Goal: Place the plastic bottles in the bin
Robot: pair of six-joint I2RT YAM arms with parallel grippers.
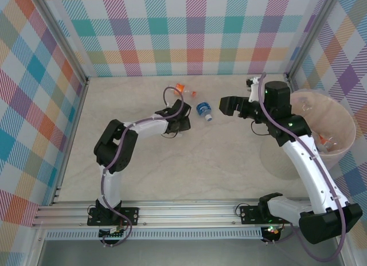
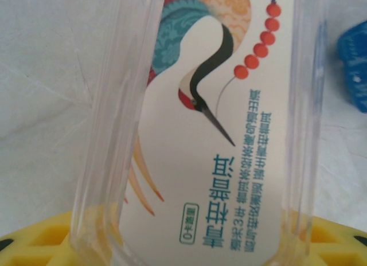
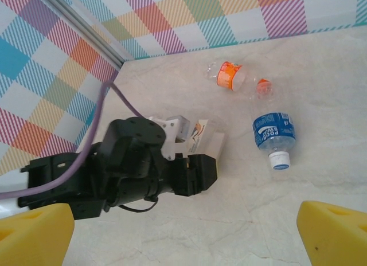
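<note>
left pincer (image 1: pixel 179 122) is clenched on a crane-label bottle (image 2: pixel 212 134), clear with a white label. its yellow fingers (image 2: pixel 34 246) sit against both sides of the bottle at the bottom of the left wrist view. the left arm rises from its base at the near edge, folds sharply at the elbow, and stretches its forearm low and to the right, towards the middle of the table (image 1: pixel 172 174).

right pincer (image 1: pixel 225 105) is released, its fingers wide apart with nothing between them. it points left over the table. its white arm curves up from the base along the right side, passing just beside the bin (image 1: pixel 343 108).

a blue-label bottle (image 1: pixel 203 110) lies on its side between the two pincers, its white cap towards the near edge. an orange-label bottle (image 1: pixel 182 89) lies farther back, near the far wall. the bin stands at the right edge of the table, with a few binned bottles (image 1: pixel 328 143) inside it.
</note>
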